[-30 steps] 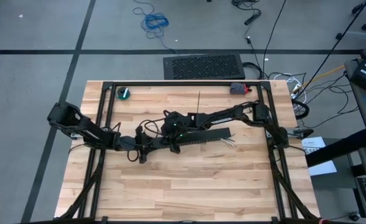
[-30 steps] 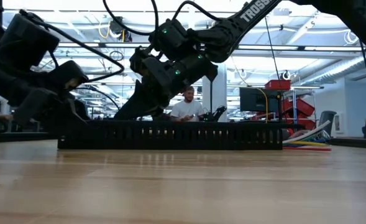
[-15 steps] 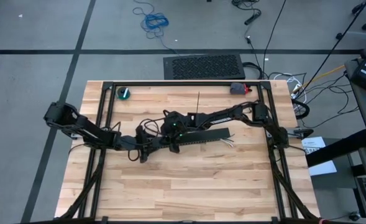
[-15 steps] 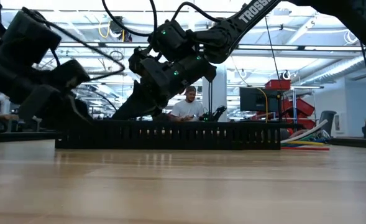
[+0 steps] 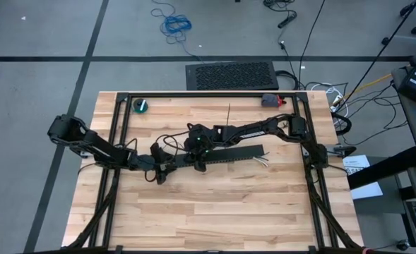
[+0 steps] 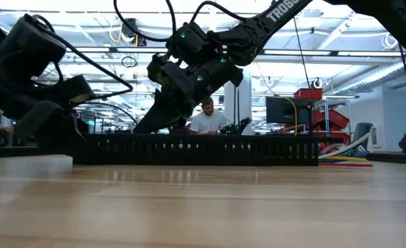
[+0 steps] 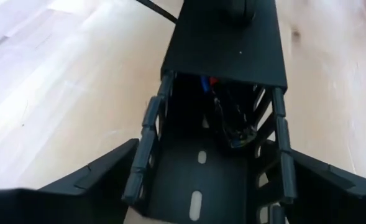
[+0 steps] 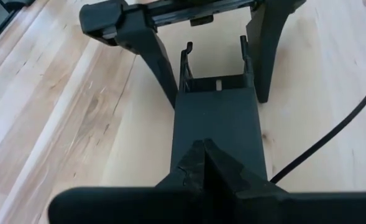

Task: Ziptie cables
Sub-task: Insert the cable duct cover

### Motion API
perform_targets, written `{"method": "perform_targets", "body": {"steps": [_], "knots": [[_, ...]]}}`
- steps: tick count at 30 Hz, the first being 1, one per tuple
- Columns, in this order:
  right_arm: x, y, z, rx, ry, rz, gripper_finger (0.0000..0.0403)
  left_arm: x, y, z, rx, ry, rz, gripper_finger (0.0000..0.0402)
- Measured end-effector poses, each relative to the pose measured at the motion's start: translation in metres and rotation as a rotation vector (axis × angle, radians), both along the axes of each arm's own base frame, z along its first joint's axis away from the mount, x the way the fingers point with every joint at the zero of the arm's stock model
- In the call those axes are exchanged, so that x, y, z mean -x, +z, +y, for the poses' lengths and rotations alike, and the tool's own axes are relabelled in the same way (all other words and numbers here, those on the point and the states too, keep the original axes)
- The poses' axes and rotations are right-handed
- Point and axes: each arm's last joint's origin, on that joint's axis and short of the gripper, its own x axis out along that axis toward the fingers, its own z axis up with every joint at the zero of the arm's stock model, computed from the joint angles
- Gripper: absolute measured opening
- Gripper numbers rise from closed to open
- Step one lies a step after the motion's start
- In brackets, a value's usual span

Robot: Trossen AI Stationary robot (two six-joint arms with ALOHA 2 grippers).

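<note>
Scene: A wooden desk [image 5: 215,204] carries a black slotted duct [image 5: 229,154] near its centre, its long axis running between the left and right edges, tilted slightly toward the far right corner.

Left gripper [image 5: 167,166]: Fingers spread wide, straddling the duct's left open end without clamping it; the wrist view shows one finger [image 7: 89,177] either side of the channel.

Right gripper [image 5: 199,152]: Fingers pressed together, tip resting on the duct's lid just right of the left gripper, pointing back along the duct toward it.

Cables [image 5: 263,161]: Thin coloured wires fan out of the duct's right end toward the right edge; the low view shows the same loose ends [image 6: 340,160] lying on the desk. Inside the channel, a dark tangle with red and blue glimpses sits ahead of the left gripper [image 7: 232,121].

Zipties: One thin dark strip [image 5: 228,114] sticks up from the duct, leaning toward the far edge; no other can be made out.

Key relation: The wires lie straight ahead of the left gripper, down the duct's length. The right arm is nearer the loose ends.

In the way: The lid and slotted walls enclose most of the bundle.

Around: A green roll [image 5: 142,106] near the far left corner, a small dark device [image 5: 270,100] near the far right. A person [image 6: 206,118] sits in the room behind.
</note>
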Motion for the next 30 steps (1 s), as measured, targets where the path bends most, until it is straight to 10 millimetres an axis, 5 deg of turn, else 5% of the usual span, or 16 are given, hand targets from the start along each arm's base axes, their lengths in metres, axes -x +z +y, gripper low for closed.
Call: {"method": "perform_targets", "body": {"steps": [12, 30], "knots": [[0.001, -0.001, 0.003, -0.052, 0.043, 0.011, 0.0000, -0.006, 0.002, -0.002, -0.017, -0.020, -0.082, 0.0254], [-0.007, 0.000, 0.017, -0.006, 0.033, -0.080, 0.0000, -0.032, -0.014, -0.007, -0.032, -0.043, -0.076, 0.0247]]}}
